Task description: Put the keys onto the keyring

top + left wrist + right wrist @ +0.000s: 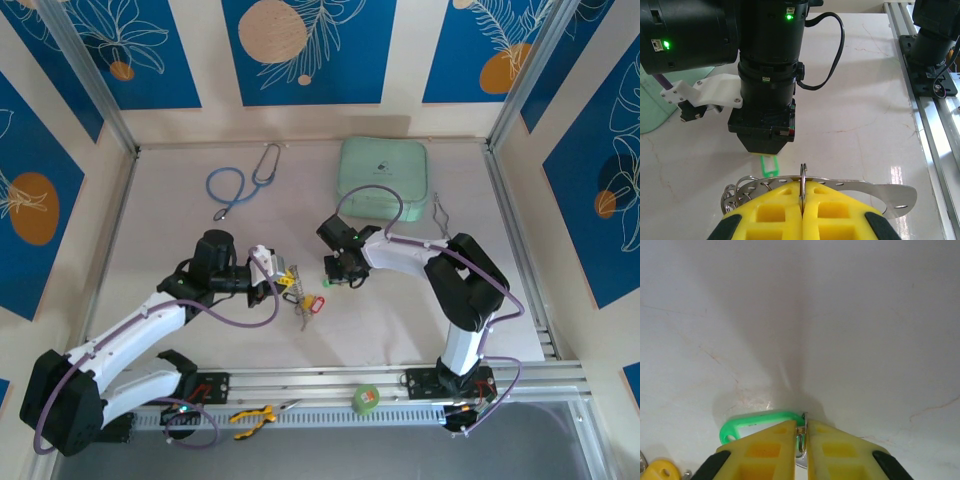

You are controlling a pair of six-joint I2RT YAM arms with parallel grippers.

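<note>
My left gripper [283, 280] is shut on the silvery keyring [803, 180]. A thin ring stands pinched between its yellow fingers [840, 210], and a perforated band [865, 189] curves across the tips. My right gripper [338, 275] points down at the table just beyond, its black body [765, 120] filling the upper left of the left wrist view. It is shut on the small metal ring of a key with a green tag [760, 420]; the tag [769, 165] lies flat on the table. A red-tagged key [318, 304] lies between the arms. A yellow tag [662, 471] sits at the right wrist view's lower left.
A blue-tubed stethoscope [240, 185] lies at the back left and a pale green pouch [385, 178] at the back right. On the front rail are a green tape roll [366, 399] and yellow-handled pliers [252, 415].
</note>
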